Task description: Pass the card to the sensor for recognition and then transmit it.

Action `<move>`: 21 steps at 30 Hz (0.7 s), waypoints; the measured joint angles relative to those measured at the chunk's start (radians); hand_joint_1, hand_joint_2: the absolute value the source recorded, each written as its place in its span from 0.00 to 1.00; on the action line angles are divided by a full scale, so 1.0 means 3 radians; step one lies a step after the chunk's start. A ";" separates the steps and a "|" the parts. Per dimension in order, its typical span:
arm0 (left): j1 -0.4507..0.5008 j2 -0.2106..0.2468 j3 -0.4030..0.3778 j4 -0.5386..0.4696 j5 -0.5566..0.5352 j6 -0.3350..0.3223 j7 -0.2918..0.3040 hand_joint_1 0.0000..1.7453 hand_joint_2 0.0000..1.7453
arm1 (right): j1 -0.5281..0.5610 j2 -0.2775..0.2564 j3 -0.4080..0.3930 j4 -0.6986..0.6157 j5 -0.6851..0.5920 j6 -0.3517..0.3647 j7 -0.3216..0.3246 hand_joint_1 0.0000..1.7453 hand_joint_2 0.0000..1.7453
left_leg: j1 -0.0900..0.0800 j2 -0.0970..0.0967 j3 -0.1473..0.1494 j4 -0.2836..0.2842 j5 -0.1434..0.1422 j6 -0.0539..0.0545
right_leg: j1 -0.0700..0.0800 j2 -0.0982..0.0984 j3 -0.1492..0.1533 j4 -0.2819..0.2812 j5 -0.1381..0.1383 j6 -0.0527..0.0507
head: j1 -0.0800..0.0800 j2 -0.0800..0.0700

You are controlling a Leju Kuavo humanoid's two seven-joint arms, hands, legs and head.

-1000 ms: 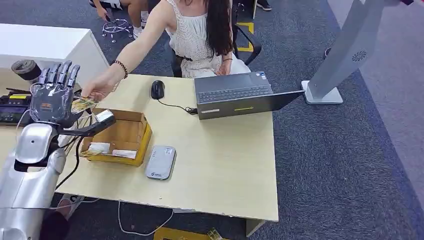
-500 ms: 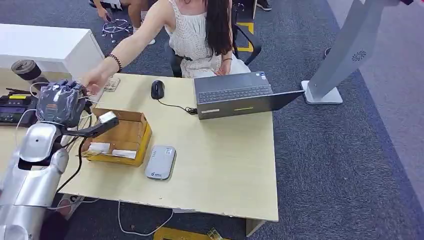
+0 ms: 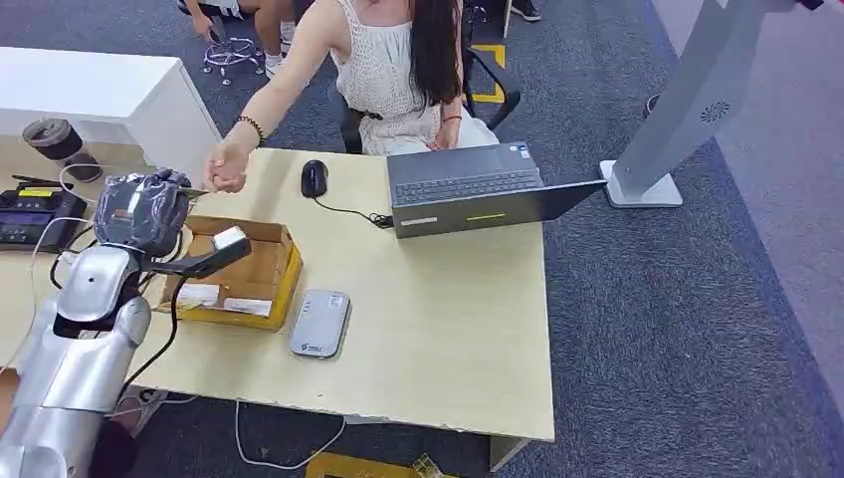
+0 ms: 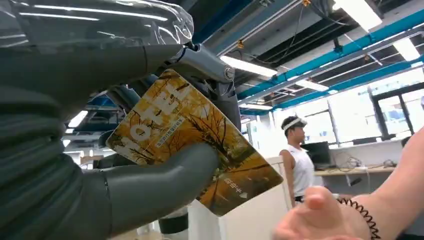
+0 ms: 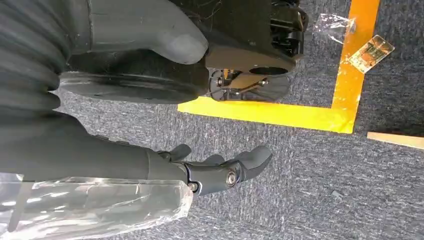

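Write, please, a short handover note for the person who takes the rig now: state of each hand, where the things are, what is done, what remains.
Left hand: raised above the table's left end, holds the yellow card between thumb and fingers.
Right hand: hangs over the carpet, fingers apart, holds nothing.
Sensor: flat on the table beside the cardboard box.
Person's hand: close to the card, not touching.
Done: card in hand. Whether it was scanned, I cannot tell.
Left: I cannot tell.

I stand in an open-plan office: grey carpet (image 3: pixel 637 329), a pale wooden desk (image 3: pixel 438 329) with an open laptop (image 3: pixel 478 189) and mouse (image 3: pixel 314 177), strip lights (image 4: pixel 250 66) and blue ceiling pipes (image 4: pixel 325 55) overhead
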 joint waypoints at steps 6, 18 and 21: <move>0.0102 -0.0102 -0.0079 -0.0107 -0.0033 0.0076 -0.0021 1.00 1.00 | 0.0000 0.0003 -0.0009 0.0000 -0.0003 -0.0006 0.0022 0.00 1.00 | -0.0001 0.0000 0.0000 0.0001 0.0000 0.0000 | 0.0000 -0.0001 0.0000 0.0000 0.0000 0.0000 | 0.0001 0.0000; 0.0509 -0.0428 -0.0801 -0.0359 -0.0284 -0.0068 0.0182 1.00 1.00 | -0.0009 0.0019 -0.0076 0.0001 -0.0053 -0.0169 0.0145 0.00 1.00 | -0.0002 -0.0001 -0.0002 0.0002 -0.0001 0.0001 | -0.0001 -0.0003 0.0000 -0.0002 0.0000 0.0001 | 0.0000 0.0000; 0.0530 -0.0465 -0.0828 -0.0351 -0.0224 -0.0320 0.0172 1.00 1.00 | -0.0008 0.0022 -0.0114 0.0000 -0.0104 -0.0224 0.0184 0.00 1.00 | 0.0000 -0.0001 -0.0002 0.0002 -0.0001 0.0001 | -0.0001 -0.0003 0.0000 -0.0002 0.0000 0.0001 | 0.0001 0.0000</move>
